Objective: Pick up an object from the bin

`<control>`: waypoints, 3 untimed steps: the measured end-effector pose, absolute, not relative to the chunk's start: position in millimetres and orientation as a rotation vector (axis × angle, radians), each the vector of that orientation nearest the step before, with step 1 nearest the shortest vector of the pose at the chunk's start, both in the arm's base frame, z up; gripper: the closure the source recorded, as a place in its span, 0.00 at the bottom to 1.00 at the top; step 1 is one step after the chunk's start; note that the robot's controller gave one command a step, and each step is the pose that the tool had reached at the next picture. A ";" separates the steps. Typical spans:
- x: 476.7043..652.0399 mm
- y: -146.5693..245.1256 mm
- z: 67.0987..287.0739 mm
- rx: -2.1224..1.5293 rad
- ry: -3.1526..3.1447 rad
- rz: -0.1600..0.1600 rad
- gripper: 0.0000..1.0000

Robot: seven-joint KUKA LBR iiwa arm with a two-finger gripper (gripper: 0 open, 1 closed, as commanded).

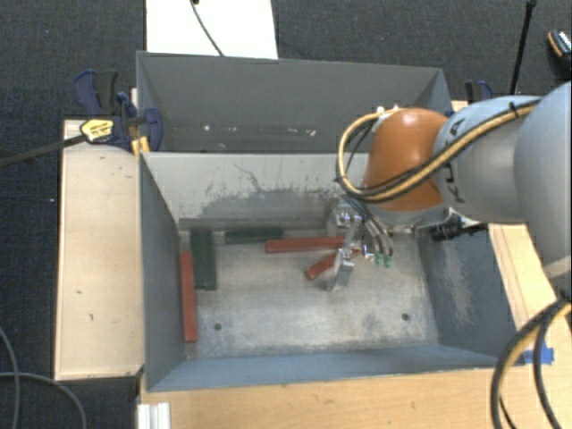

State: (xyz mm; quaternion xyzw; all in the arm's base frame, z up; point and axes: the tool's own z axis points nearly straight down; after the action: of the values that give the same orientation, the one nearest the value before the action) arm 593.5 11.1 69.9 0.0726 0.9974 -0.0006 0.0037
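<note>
1. Arm. I see the arm (527, 159) reaching into the bin (295, 333) from the right. Its orange cover (402, 159) sits above the back right part of the bin floor. Cables (357, 164) loop across the cover.

2. Gripper. The gripper (340, 271) is low over the floor, a little right of centre. From this view I cannot tell how far it is open. I also cannot tell whether it has hold of anything.

3. Nearest thing. A short red block (317, 270) lies at the gripper's left side. The block is tilted in the view, with its right end nearer the back wall than its left end. That right end meets the gripper. I cannot tell whether the two touch or whether the block is clamped.

4. Other things near the gripper. A red bar (302, 245) lies just behind the red block and runs left to right. Its right end passes under the wrist hardware.

5. Things well apart from the gripper:
- A green bar (253, 236) lies along the foot of the back wall, with its right end beside the red bar's left end.
- A green block (206, 259) lies near the back left corner and points front to back.
- A long red rod (189, 298) lies along the foot of the left wall, just beside the green block.
</note>
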 end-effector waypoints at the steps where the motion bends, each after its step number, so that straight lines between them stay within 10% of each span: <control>1: 592.9 14.7 73.9 0.227 3.126 0.002 1.00; 2: 578.5 38.5 223.2 -0.359 3.111 0.000 1.00; 3: 531.1 42.7 166.4 -0.445 3.116 0.003 1.00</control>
State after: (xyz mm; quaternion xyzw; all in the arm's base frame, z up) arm 531.1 42.7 166.4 -0.1413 0.9900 0.0008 -0.0030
